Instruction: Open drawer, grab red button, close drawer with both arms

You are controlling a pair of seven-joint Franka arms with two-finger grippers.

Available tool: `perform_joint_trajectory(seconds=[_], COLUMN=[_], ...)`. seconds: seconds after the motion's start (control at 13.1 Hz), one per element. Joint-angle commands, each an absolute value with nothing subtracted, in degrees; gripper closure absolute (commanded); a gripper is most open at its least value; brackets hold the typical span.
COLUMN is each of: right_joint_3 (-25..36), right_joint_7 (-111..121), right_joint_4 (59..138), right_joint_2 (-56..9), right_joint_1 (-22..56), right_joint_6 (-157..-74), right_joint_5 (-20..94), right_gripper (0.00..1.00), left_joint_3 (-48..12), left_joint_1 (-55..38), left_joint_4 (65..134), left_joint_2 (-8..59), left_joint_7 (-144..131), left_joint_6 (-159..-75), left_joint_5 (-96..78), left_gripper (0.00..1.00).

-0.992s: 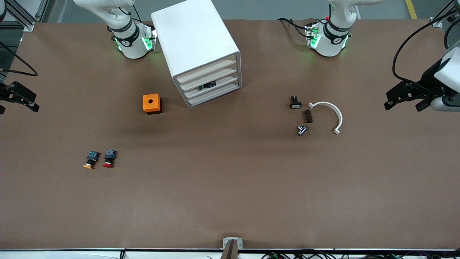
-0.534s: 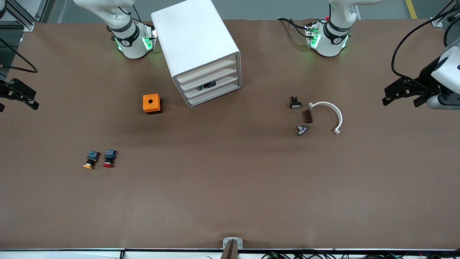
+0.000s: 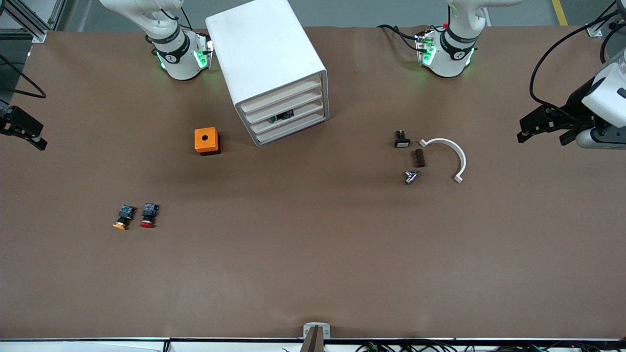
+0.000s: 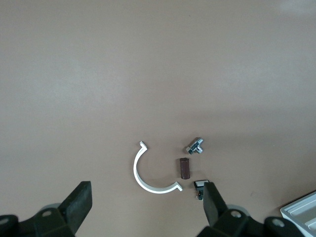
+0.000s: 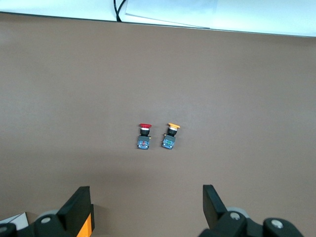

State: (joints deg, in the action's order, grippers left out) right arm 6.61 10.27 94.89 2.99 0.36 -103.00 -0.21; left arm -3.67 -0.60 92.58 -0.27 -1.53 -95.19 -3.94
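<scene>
Brown table [image 3: 313, 274]; only front view shows drawer [image 3: 288, 105] shut.

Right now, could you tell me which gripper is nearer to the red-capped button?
The right gripper, open over its own end of the table, nearest the red-capped button. The left gripper, also open, is over the other end, past the white cabinet.

Cabinet [image 3: 266, 54] smooth white plastic; table [image 3: 313, 274] matt brown; bolt [image 3: 411, 176] shiny metal; button [image 3: 148, 215] glossy red cap.

Button [image 3: 148, 215] beside orange-capped button [image 3: 123, 217], nearer front camera than cabinet [image 3: 270, 69].
</scene>
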Motion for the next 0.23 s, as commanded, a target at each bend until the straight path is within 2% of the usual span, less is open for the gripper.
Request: perform_joint_trajectory(seconds=[0.0,0.15], right_joint_3=[6.1,6.1], right_joint_7=[10.1,10.0], right_joint_4=[93.4,93.4], right_joint_2=[2.1,2.1], right_joint_1=[-0.3,-0.5], right_joint_6=[-102.7,-103.1], right_joint_5=[-1.1,-0.4], right_gripper=[0.0,0.0], left_joint_3=[-4.0,-4.0], left_joint_1=[-0.7,-0.4], left_joint_4=[91.1,91.1], left_joint_2=[0.4,0.4], left_joint_7=[-2.2,-2.3], left_joint_6=[-94.0,-94.0], left_joint_5=[-2.5,-2.5], left_gripper=[0.01,0.01])
